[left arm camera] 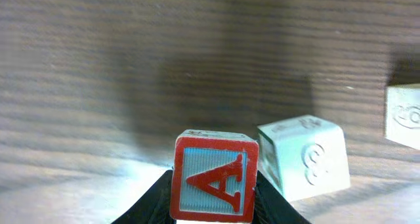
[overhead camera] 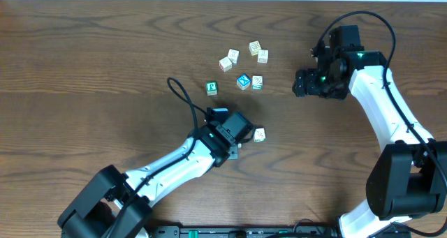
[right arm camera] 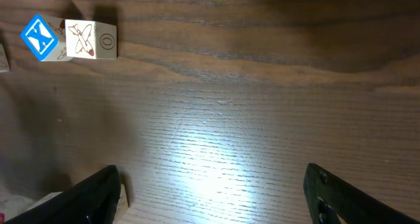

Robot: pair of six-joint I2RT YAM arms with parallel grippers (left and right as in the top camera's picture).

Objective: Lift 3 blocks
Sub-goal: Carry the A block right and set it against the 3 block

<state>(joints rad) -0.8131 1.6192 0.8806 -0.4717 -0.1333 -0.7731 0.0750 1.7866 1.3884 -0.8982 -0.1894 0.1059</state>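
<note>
My left gripper [overhead camera: 235, 146] is shut on a red-framed block [left arm camera: 214, 178] with a red letter A on a pale blue face; the dark fingers [left arm camera: 154, 201] press its two sides. In the overhead view the gripper hides this block. Just to its right a white block [left arm camera: 305, 158] [overhead camera: 259, 135] with green sides and a printed figure rests on the table, apart from the fingers. A pale block with green marks [overhead camera: 257, 82] lies further back beside a blue-faced cube [overhead camera: 243, 82]. My right gripper [overhead camera: 300, 84] [right arm camera: 213, 191] stands open over bare wood, nothing between its fingers.
A green-faced cube [overhead camera: 211, 88] sits left of the blue one. Several pale blocks [overhead camera: 233, 55] cluster at the back centre. The right wrist view shows the blue X cube [right arm camera: 39, 37] and a cream block with a red drawing [right arm camera: 90, 40] far left. Another pale block [left arm camera: 401, 115] is at the left wrist view's right edge.
</note>
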